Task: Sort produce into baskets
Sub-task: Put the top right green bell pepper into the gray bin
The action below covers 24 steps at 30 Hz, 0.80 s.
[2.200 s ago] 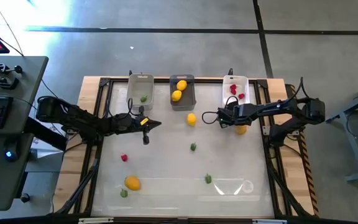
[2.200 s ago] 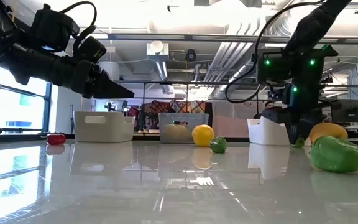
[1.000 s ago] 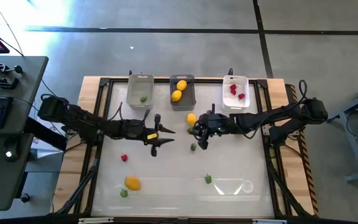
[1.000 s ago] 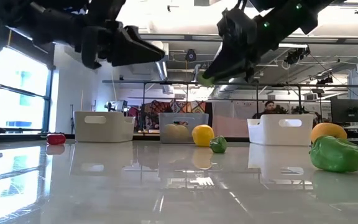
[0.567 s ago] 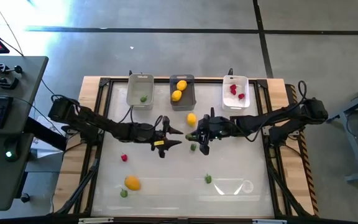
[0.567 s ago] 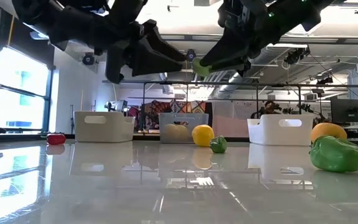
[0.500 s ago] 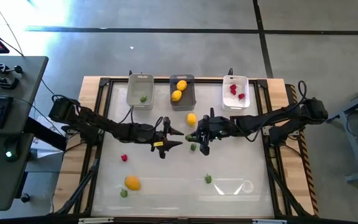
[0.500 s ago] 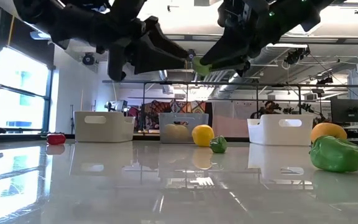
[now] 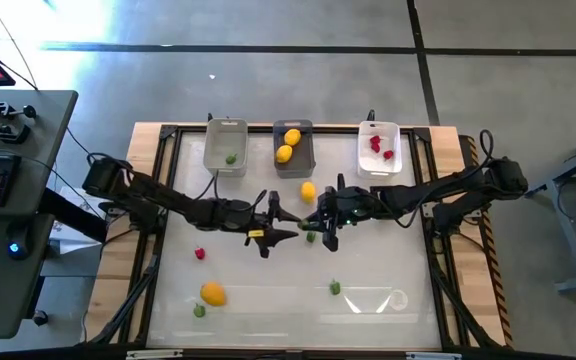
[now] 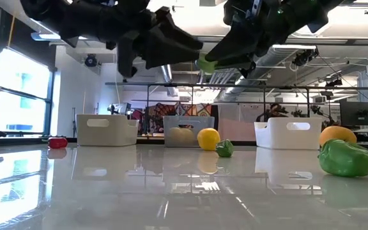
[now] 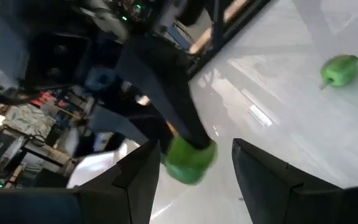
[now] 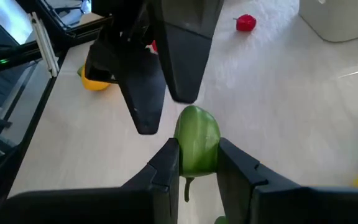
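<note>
Pepper [image 12: 197,146], a small green one, hangs above mid-surface [image 9: 268,290], pinched in my right gripper [image 9: 311,222]. My left gripper [image 9: 286,224] faces it with fingers [image 11: 135,180] spread either side, not yet touching. I judge this a mid-air handover. If the right lets go before the left closes, the pepper drops and rolls off; a skewed approach could knock it loose or clash the fingertips.

light: bright, daylight from window [image 10: 15,96] | glare: glossy table [image 10: 184,191] reflections | blur: left wrist view smeared
</note>
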Each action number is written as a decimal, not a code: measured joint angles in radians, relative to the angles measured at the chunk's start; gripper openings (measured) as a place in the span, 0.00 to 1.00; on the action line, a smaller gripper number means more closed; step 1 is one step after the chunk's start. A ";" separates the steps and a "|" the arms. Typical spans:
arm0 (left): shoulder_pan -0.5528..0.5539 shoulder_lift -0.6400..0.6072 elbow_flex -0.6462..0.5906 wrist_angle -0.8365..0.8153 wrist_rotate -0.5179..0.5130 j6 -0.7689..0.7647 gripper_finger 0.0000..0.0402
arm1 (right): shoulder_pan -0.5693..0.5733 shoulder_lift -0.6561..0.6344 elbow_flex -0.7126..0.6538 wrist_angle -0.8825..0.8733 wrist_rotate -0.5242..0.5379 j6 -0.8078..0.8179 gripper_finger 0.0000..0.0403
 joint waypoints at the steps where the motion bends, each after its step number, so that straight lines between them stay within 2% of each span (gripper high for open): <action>1: -0.001 0.009 0.007 -0.010 -0.002 0.000 0.47 | 0.000 0.000 0.000 0.001 -0.006 0.000 0.17; 14: -0.007 0.071 0.045 -0.029 -0.030 0.016 0.46 | 0.000 0.014 0.000 0.010 -0.045 -0.001 0.17; 24: -0.011 0.071 0.045 -0.029 -0.040 0.017 0.31 | 0.006 0.014 0.000 0.016 -0.052 -0.018 0.17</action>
